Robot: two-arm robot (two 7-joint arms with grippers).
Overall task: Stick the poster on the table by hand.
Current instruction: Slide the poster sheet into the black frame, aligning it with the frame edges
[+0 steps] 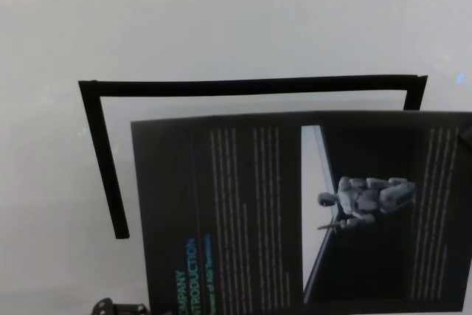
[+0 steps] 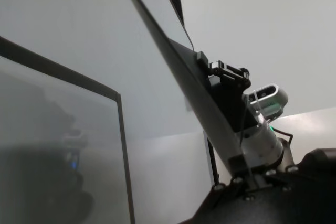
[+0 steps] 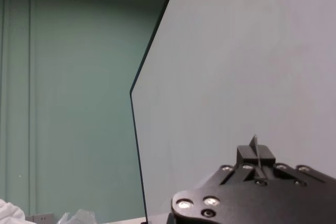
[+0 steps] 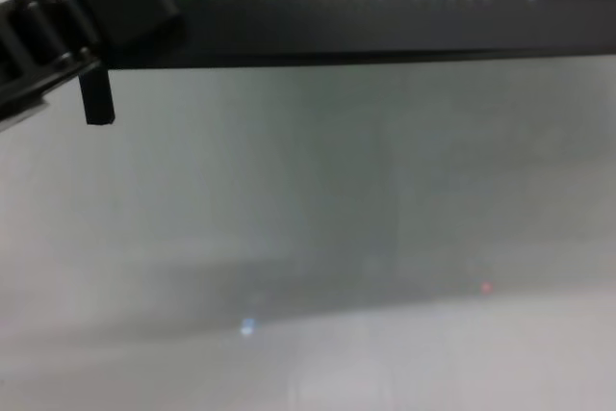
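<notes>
At the upper left of the chest view, the left pincer is pressed together on the near left corner of the poster, beside the green heading. In the head view only a small part of this pincer shows, at the bottom left edge.

The worktop is pale and carries a black outline - one long bar across the middle and a shorter bar going down on the left side.

The poster fills the centre and right of the head view, with its printed side up, and it covers part of the space inside the outline. In the left wrist view the sheet runs slanted, lifted off the worktop.

On its far edge the right pincer pinches the poster - the thin sheet stands between its jaws.
</notes>
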